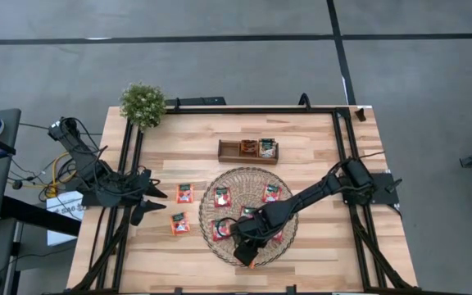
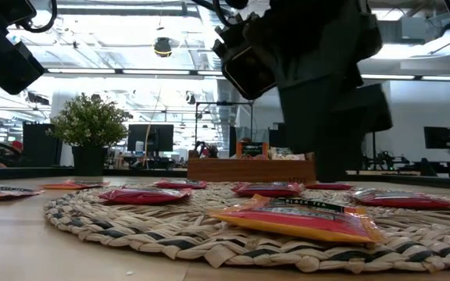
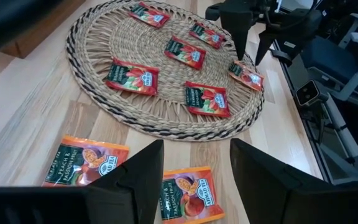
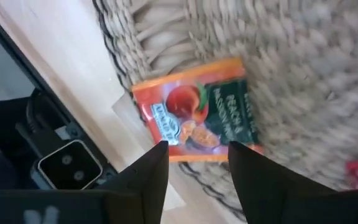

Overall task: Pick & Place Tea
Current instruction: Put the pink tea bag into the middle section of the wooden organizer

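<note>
Hovering over the woven mat's (image 1: pixel 220 246) near edge, right hand (image 1: pixel 247 260) open (empty), orange sachet (image 4: pixel 194 112) beneath, left hand (image 3: pixel 194 180) open too.

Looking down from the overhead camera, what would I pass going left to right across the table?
Left gripper at the table's left edge → two orange tea sachets on the bare wood → round woven mat with red sachets and the right gripper hovering above its near edge → right arm's base.

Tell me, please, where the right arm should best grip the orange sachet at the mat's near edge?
The orange sachet lies flat on the woven mat, one end over the rim. Probably best: the right tool, open above it, descends and pinches across that overhanging edge.
</note>
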